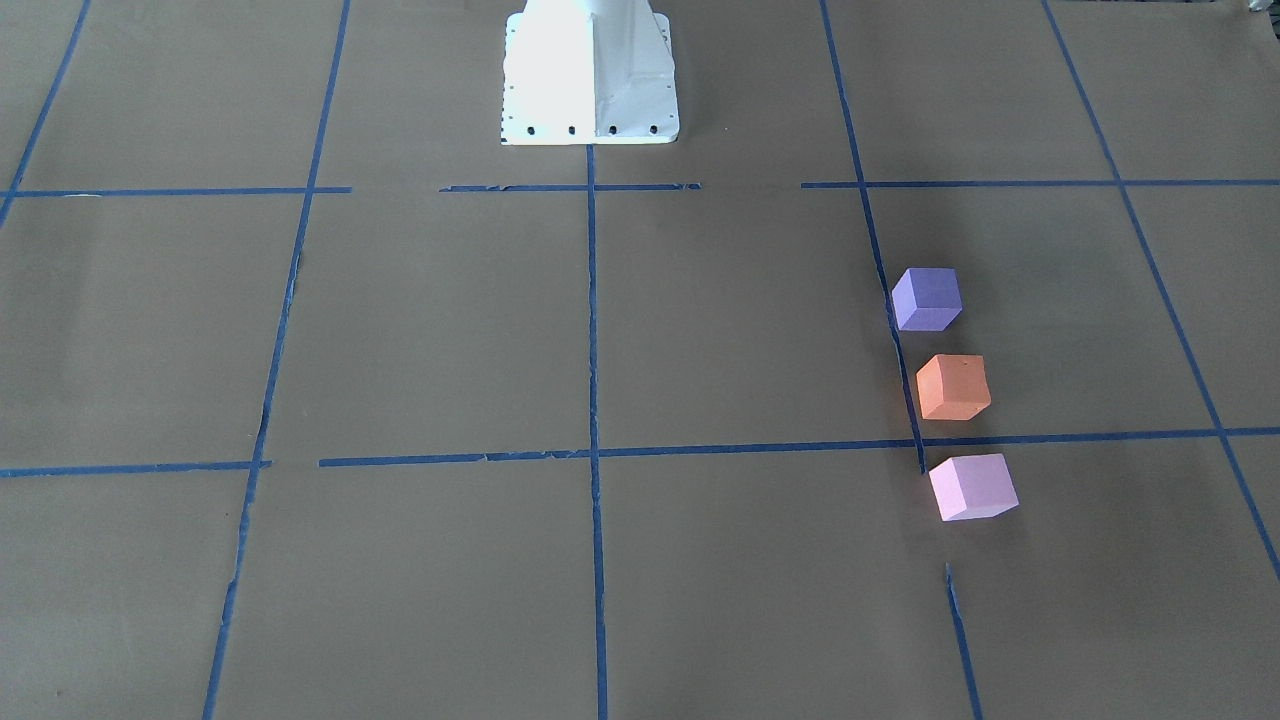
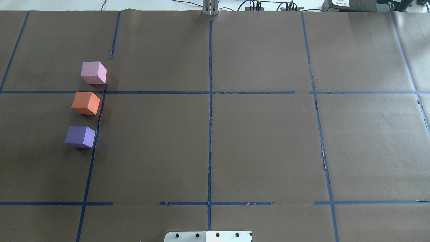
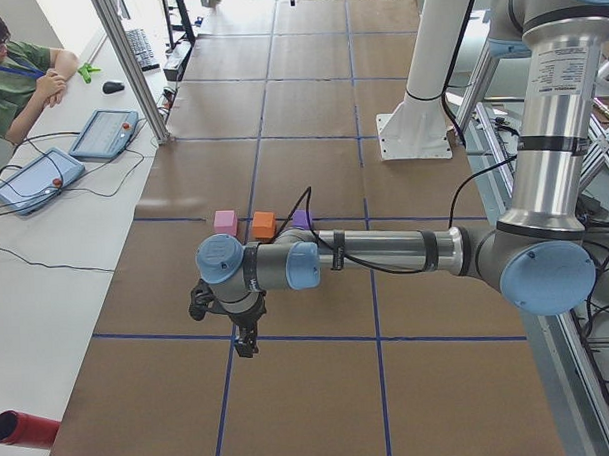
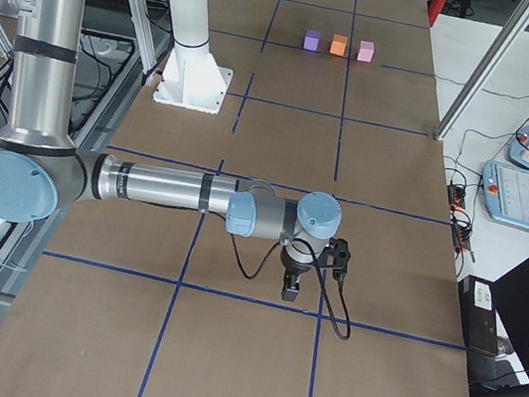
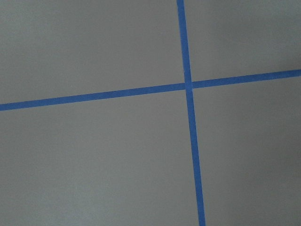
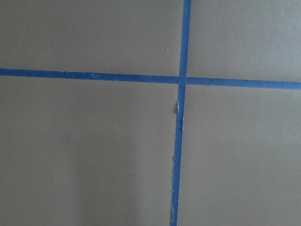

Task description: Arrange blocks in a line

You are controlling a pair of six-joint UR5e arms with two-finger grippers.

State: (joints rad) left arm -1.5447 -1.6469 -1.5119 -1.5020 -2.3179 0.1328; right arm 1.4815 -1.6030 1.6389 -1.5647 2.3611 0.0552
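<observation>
The pink block, orange block and purple block stand aligned, so no further move seems needed, while left gripper and right gripper states cannot be told.

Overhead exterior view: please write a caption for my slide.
The pink block, orange block and purple block stand apart in a line at the left of the table.

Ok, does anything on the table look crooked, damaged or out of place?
Nothing serious. The pink block, orange block and purple block sit in a row with gaps, each turned a little differently, so the line isn't crisp. The blue tape is frayed and broken in places.
</observation>
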